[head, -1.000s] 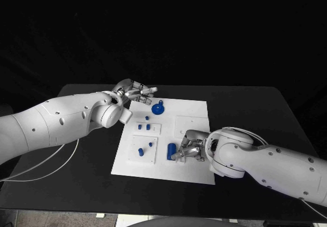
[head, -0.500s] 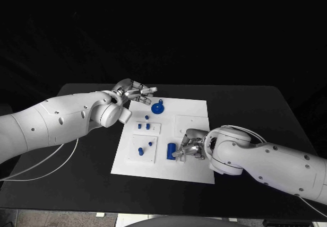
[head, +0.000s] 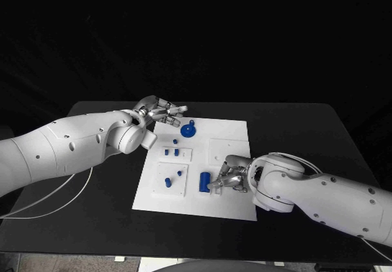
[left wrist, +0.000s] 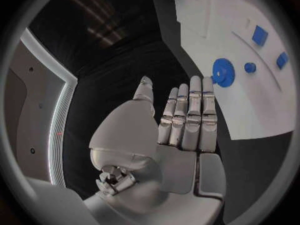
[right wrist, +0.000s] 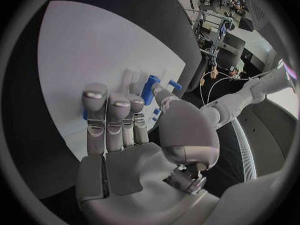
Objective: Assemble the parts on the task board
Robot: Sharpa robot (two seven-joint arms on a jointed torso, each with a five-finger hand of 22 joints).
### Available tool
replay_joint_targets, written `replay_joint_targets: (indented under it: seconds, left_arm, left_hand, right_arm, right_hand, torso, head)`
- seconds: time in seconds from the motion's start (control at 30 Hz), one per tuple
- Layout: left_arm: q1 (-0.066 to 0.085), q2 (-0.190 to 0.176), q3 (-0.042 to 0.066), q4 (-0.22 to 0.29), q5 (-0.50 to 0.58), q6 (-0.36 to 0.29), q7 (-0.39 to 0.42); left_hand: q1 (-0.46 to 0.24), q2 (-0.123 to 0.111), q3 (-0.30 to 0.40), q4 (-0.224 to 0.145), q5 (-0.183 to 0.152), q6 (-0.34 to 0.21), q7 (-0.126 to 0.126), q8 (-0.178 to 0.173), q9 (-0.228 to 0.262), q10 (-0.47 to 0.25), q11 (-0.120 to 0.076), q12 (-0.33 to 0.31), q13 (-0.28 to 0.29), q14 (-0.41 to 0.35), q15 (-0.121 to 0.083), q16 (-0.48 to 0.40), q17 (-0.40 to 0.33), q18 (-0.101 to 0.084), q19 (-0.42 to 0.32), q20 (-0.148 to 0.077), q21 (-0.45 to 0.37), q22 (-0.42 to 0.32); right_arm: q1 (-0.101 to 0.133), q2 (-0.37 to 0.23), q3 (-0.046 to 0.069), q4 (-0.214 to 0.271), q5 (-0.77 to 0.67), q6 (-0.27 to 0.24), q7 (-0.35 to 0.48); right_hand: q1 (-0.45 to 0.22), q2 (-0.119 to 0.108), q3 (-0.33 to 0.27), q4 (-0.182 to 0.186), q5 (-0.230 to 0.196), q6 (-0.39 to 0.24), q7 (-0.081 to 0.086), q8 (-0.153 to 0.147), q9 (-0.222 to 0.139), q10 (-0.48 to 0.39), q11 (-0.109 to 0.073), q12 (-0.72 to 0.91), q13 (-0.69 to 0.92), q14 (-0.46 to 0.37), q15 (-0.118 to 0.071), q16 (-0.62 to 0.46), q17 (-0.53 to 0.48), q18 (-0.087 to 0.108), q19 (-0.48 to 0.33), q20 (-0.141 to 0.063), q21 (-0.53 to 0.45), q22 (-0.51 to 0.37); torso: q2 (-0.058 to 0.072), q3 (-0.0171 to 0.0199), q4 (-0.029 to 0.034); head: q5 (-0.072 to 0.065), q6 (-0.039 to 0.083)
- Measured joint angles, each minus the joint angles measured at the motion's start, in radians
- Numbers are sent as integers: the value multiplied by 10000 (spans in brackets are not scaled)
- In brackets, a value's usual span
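My right hand (head: 229, 177) hangs low over the near right part of the task board (head: 233, 127), fingers (right wrist: 107, 116) bent forward side by side and reaching down next to a blue cylinder (head: 205, 181) lying there; I cannot tell whether they grip it. My left hand (head: 161, 111) hovers at the board's far left corner, fingers (left wrist: 190, 116) straight and together, holding nothing. Just right of it a blue gear (head: 188, 131) sits on the board. Small blue pegs (head: 171, 151) stand in the left-hand plates, another (head: 168, 182) farther back.
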Motion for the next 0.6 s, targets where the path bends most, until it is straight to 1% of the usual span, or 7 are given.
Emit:
replay_joint_targets:
  seconds: [0.03,0.07,0.2,0.33,0.43,0.53,0.6]
  left_arm:
    - [0,-5,0,0,-2,0,0]
    - [0,-10,-1,0,-3,0,0]
    - [0,-28,-1,0,-8,0,0]
    - [0,-35,-1,5,-12,1,0]
    - [0,-40,-2,8,-14,3,0]
    - [0,-42,-7,8,-15,3,0]
    - [0,-44,-13,8,-16,4,0]
  left_hand:
    - [0,0,0,0,0,0,0,0,0,0,0,0,0,0,0,0,0,0,0,0,0,0]
    - [0,0,0,0,0,0,0,0,0,0,0,0,0,0,0,0,0,0,0,0,0,0]
    - [0,0,0,0,0,0,0,0,-1,0,0,0,0,0,0,0,0,1,0,0,0,0]
    - [0,0,0,0,0,0,0,0,-1,0,0,0,0,0,0,0,-1,1,0,0,0,1]
    - [0,0,0,0,0,0,0,0,-1,0,0,0,0,0,0,0,-1,2,0,0,0,0]
    - [1,0,0,0,0,0,0,0,-2,0,0,0,0,0,0,0,-2,2,0,0,0,1]
    - [0,0,0,0,0,0,0,0,-1,0,0,0,0,0,0,0,-2,2,0,0,0,1]
  right_arm:
    - [-15,-98,3,20,41,-92,31]
    - [-31,-190,34,58,98,-191,81]
    - [-41,-528,339,132,463,-577,309]
    - [-33,-916,763,184,961,-853,615]
    - [-31,-1223,1040,227,1281,-943,846]
    - [-20,-1499,1205,298,1490,-958,1015]
    - [-1,-1695,1292,322,1596,-926,1077]
  right_hand:
    - [147,-147,14,297,0,-7,7,0,11,1,-1,0,2,0,0,-28,-11,0,0,0,0,0]
    - [237,-237,6,443,0,-59,-8,-26,16,0,-1,0,13,0,0,-29,-15,0,0,0,0,0]
    - [380,-374,-112,818,0,-224,45,-30,55,0,0,-42,-13,0,0,-164,-124,0,0,0,-128,0]
    - [558,-196,-434,660,0,-344,94,-30,74,-37,37,-42,-17,0,0,-164,-130,0,0,0,-129,0]
    - [713,-27,-592,497,0,-376,79,-30,74,-38,38,-42,-17,0,0,-164,-130,1,0,0,-129,0]
    - [843,170,-614,246,0,-399,78,-30,90,-37,37,-42,-13,0,0,-164,-121,0,0,0,-129,-1]
    - [957,284,-672,-7,0,-245,-18,-30,189,-37,37,-42,-2,0,0,-164,-110,0,0,0,-129,0]
  torso:
    - [0,2,0]
    - [0,2,-2]
    - [-4,4,-12]
    - [-3,5,-24]
    - [-3,9,-26]
    - [-5,9,-30]
    - [-9,10,-32]
  head:
    - [-10,9]
    - [-18,16]
    - [-71,52]
    - [-143,105]
    - [-198,143]
    - [-243,155]
    - [-269,157]
